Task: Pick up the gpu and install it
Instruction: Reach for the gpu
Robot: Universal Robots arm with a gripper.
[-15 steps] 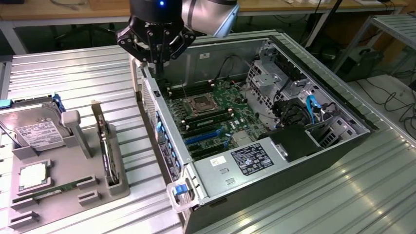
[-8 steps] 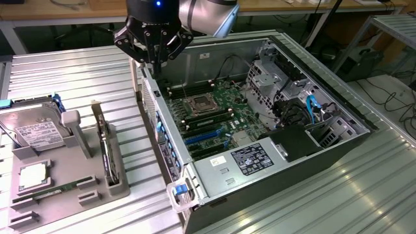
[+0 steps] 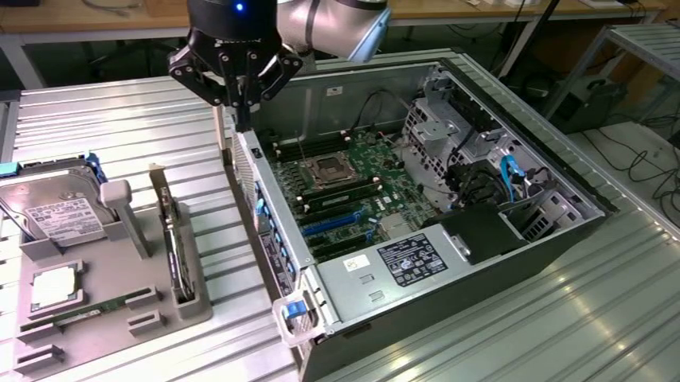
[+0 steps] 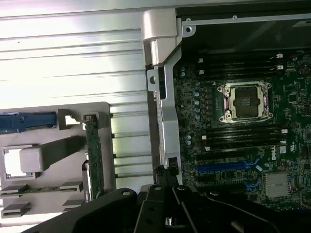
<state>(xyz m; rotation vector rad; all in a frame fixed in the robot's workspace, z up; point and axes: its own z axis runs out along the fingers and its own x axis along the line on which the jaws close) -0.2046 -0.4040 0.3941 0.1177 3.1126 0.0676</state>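
1. Poised above rear wall of computer case (image 3: 318,103) with tool (image 3: 242,115) pinched fully closed, holding nothing.
2. Spotted gpu (image 3: 170,231) on edge in grey holder (image 3: 117,318) on worktop (image 3: 127,127), exterior view's left, well apart from tool.

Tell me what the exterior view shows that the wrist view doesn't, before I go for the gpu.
Exterior view: the silver boxy hard drive with a white label, the grey metal power supply with a black label, blue cables, and the black gripper, fingers shut and empty, above the case's pale metal rear wall. Wrist view: a top-down look along the upper edge of the gpu, a thin dark card standing on edge in the grey plastic tray. Both: gpu, tray, rear wall and the empty square processor socket on the green motherboard.
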